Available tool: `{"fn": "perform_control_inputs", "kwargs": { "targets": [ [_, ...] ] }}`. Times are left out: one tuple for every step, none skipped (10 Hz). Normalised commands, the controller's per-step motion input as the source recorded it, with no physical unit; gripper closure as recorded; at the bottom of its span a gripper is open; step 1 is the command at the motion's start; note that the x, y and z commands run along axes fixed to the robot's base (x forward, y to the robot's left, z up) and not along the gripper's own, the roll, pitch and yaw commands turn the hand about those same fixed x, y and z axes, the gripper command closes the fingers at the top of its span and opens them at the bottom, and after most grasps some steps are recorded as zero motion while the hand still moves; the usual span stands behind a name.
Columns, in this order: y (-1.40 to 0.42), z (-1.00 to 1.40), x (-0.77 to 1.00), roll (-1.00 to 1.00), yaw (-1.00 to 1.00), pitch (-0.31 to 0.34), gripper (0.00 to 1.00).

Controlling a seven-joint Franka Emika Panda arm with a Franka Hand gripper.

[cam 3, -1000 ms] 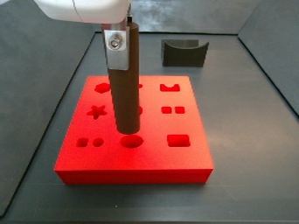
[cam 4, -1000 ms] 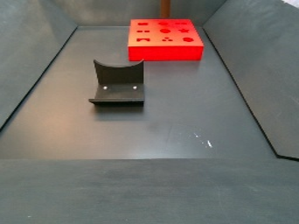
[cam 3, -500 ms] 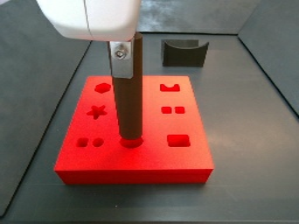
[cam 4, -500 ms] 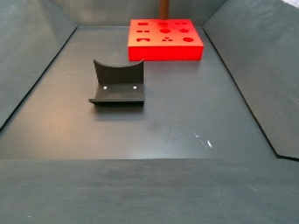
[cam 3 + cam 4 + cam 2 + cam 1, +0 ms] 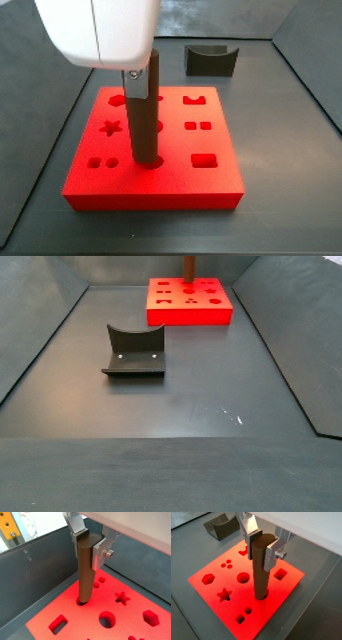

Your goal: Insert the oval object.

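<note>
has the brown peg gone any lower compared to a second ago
Yes. In a side view the oval peg, held in the claw, has sunk toward the red block; its tip is now just above a hole.

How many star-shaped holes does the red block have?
1. The star-shaped hole is near one edge of the red block, beside the hexagon hole. The gripper holds the brown peg upright just above another hole; the peg may hide some.

Your dark grey U-shaped holder [image 5: 134,351] sits on the bench [image 5: 201,406], well apart from the red block [image 5: 189,303].
</note>
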Motion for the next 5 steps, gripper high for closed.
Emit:
{"fn": "perform_control_inputs", "kwargs": {
  "targets": [
    [-0.13, -0.14, 0.2, 0.1, 0.08, 0.0, 1.0],
    [-0.1, -0.11, 0.24, 0.1, 0.1, 0.003, 1.0],
    [-0.1, -0.07, 0.3, 0.07, 0.14, 0.019, 1.0],
    [-0.03, -0.09, 0.11, 0.04, 0.03, 0.0, 1.0],
    [0.0, -0.04, 0.0, 0.0, 0.0, 0.0, 1.0]
  ]
}}
